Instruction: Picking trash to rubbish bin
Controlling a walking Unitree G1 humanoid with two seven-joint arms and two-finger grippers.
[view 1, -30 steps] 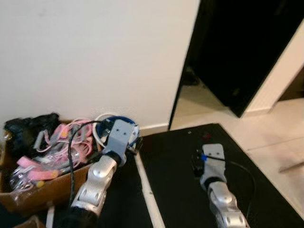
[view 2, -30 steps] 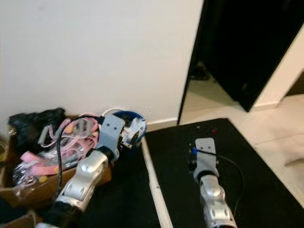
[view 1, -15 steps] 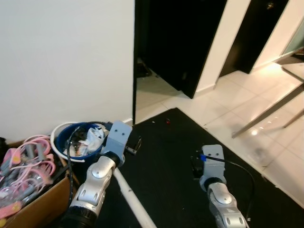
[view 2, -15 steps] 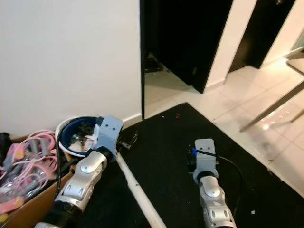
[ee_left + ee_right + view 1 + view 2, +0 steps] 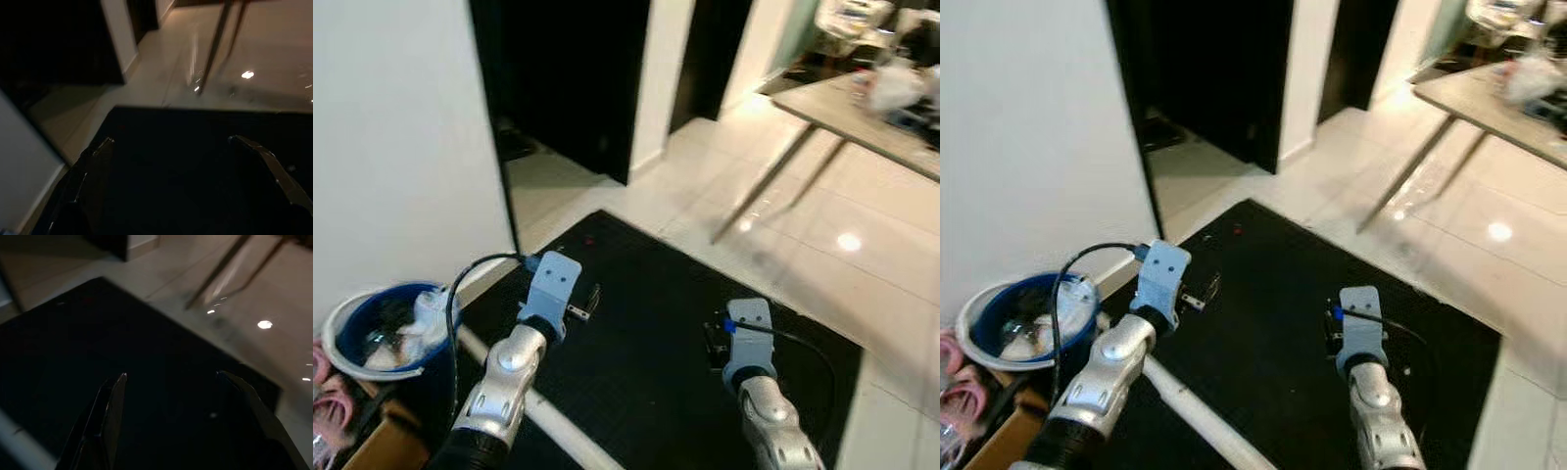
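Observation:
A blue rubbish bin [image 5: 352, 323] with a white rim stands by the wall at my far left, with crumpled trash inside. My left gripper [image 5: 589, 300] hovers over the black mat [image 5: 646, 313], to the right of the bin. Its fingers [image 5: 90, 159] are open with nothing between them. My right gripper [image 5: 713, 340] is down at the right part of the mat, also open and empty, its fingers [image 5: 113, 399] spread wide. A small red speck [image 5: 588, 238] lies on the mat near its far edge.
A cardboard box [image 5: 382, 446] with pink items sits at the bottom left. A white strip [image 5: 548, 423] runs along the mat's left side. A dark doorway [image 5: 558, 78] opens ahead. A table [image 5: 862, 108] on thin legs stands over glossy tiles at the right.
The camera has swung to the right: the bin and box slid to the picture's left edge, and the table and tiled floor came into view. Both arms hold the same pose.

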